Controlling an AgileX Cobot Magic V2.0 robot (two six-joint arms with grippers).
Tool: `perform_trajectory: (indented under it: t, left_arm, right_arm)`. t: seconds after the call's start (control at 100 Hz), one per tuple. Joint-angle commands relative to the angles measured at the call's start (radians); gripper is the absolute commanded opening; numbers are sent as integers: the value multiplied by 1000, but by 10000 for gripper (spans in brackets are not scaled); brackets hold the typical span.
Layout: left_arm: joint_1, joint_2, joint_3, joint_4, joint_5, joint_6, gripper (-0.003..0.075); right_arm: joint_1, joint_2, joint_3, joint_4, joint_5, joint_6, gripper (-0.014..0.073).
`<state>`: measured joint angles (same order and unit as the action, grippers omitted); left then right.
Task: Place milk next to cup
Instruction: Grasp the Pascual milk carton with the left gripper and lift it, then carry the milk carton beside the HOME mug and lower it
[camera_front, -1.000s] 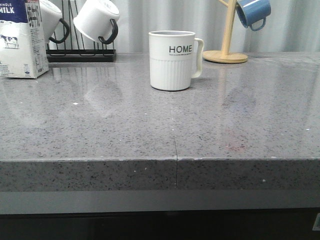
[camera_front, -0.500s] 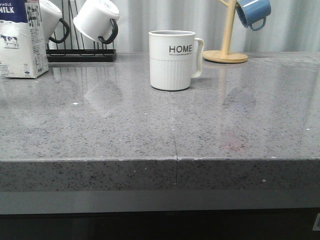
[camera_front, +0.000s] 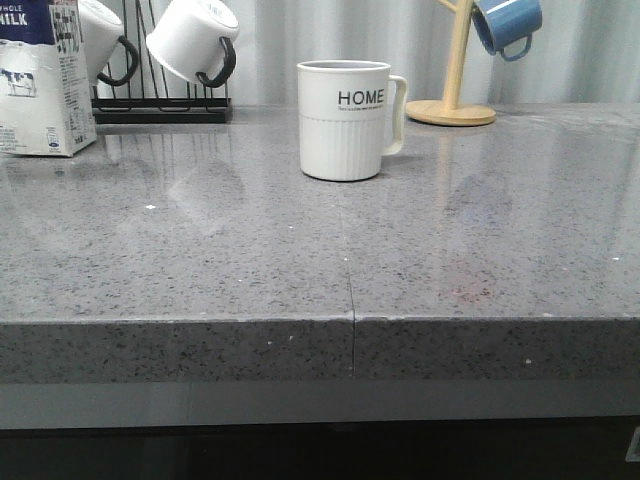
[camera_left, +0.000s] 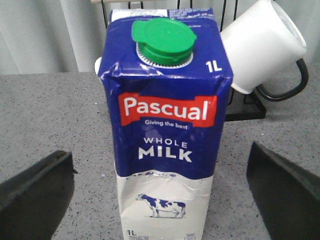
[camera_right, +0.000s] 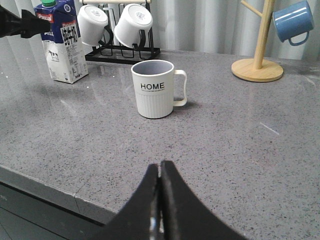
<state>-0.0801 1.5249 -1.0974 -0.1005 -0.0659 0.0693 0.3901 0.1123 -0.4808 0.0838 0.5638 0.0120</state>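
Observation:
The milk carton (camera_front: 40, 85), dark blue top and white lower part with a cow, stands upright at the far left of the counter. It fills the left wrist view (camera_left: 167, 130), green cap on top. My left gripper (camera_left: 160, 200) is open, one finger on each side of the carton's upper part with a gap on both sides. The white ribbed "HOME" cup (camera_front: 345, 120) stands mid-counter, well right of the milk; it also shows in the right wrist view (camera_right: 154, 89). My right gripper (camera_right: 160, 167) is shut and empty over the counter's front edge, short of the cup.
A black rack (camera_front: 160, 105) with white black-handled mugs (camera_front: 190, 40) stands right behind the milk. A wooden mug tree (camera_front: 452, 105) with a blue mug (camera_front: 507, 25) is at the back right. The grey counter (camera_front: 400, 260) has a front edge (camera_front: 350, 345).
In the front view the milk carton has shifted very slightly to the left. The cup has not moved.

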Motion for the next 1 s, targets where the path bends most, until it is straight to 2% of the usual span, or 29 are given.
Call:
perform_trajectory:
  t: [0.0, 0.13, 0.32, 0.59, 0.68, 0.88, 0.92, 0.99]
  left_arm:
    - [-5, -7, -58, -12, -91, -8, 648]
    - [-5, 34, -92, -19, -117, -8, 638]
    - [-5, 97, -114, -44, -247, -8, 636]
    - [-3, 195, -165, -45, -260, -8, 621]
    - [-3, 199, -165, -53, -260, -8, 544]
    - [-3, 195, -165, -55, -262, -8, 262]
    - [-3, 190, -165, -55, -255, -8, 223]
    - [-5, 172, -160, -55, -245, -8, 199]
  right_arm:
    - [-4, 11, -25, -8, -74, -12, 3]
    - [-4, 11, -25, -8, -74, -12, 3]
    - [-4, 11, -25, -8, -74, -12, 3]
    - [-4, 11, -25, -8, -74, -12, 3]
    - [-4, 11, -25, -8, -74, -12, 3]
    - [-4, 11, -25, -8, -74, -12, 3]
    - [-4, 11, -25, -8, -74, -12, 3]
    - [-4, 11, -25, -8, -74, -12, 3]
